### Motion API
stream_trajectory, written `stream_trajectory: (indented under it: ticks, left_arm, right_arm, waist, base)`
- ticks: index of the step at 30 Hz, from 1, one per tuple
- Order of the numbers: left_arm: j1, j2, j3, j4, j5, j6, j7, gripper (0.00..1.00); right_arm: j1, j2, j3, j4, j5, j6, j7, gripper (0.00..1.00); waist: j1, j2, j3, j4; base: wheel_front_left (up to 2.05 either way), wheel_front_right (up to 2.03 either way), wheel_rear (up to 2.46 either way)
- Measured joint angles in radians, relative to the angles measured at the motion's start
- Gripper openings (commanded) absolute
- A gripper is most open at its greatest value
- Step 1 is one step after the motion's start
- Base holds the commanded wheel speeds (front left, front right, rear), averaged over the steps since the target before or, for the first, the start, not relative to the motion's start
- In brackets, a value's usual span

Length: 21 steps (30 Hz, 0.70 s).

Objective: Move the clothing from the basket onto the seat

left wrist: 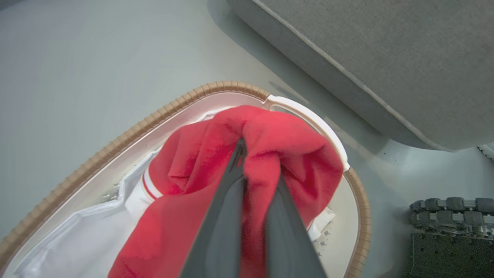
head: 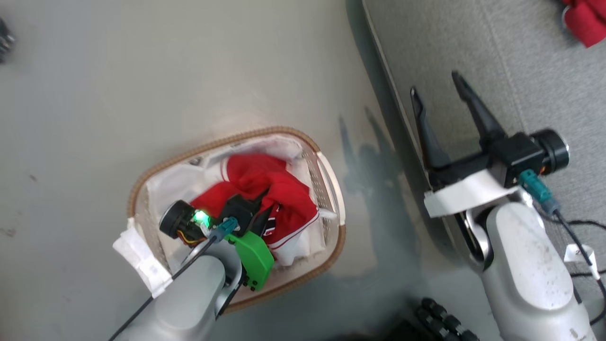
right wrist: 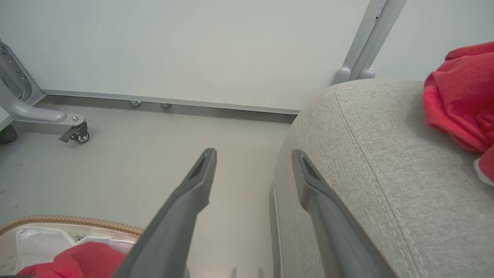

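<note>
My L arm [head: 189, 289] comes up from the bottom of the head view, leans to the upper right & dips down into the basket [head: 236, 137]. The L claw [left wrist: 252, 162] is squeezed shut on the red jersey [head: 265, 180], w/ a fold of it bunched up between the two fingers. My R arm [head: 525, 265] comes in from the lower right. The R claw [head: 435, 83] points up the head view, hangs over the front edge of the seat [head: 521, 71], is wide open & has nothing in it.

The jersey is in the basket, on top of the white liner [head: 175, 184]. It's all scrunched up, so I can't tell which way it points. I do see white stripes on one edge at the upper left & one at the lower right. The basket sits on the floor [head: 142, 71] just beside the seat. Its long way runs approx across the head view, w/ one white handle end toward the seat.

Hard to see: the L claw tips are buried in red cloth, & in the L wrist view one tip is under the fold. A dark patch on the jersey by the claw is too small to read. Another red garment [right wrist: 459, 100] lies on the seat, cut off by the pic edge.
</note>
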Motion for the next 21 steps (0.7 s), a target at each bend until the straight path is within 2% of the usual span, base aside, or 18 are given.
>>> stream_trajectory:
  ticks: [9, 21]
  left_arm:
    - [0.085, 0.035, 0.071, -0.155, 0.03, 0.0, 0.0, 0.0]
    - [0.037, 0.145, 0.052, -0.262, 0.025, 0.0, 0.0, 0.0]
  right_arm:
    - [0.148, 0.0, -0.002, 0.064, -0.028, 0.0, 0.0, 1.0]
    - [0.265, 0.0, 0.046, 0.116, -0.026, 0.0, 0.0, 1.0]
  waist:
    - [0.0, 0.0, -0.228, 0.046]
    - [-0.0001, 0.0, -0.527, 0.085]
  base:
    - [0.0, 0.0, 0.0]
    - [0.0, 0.0, 0.0]
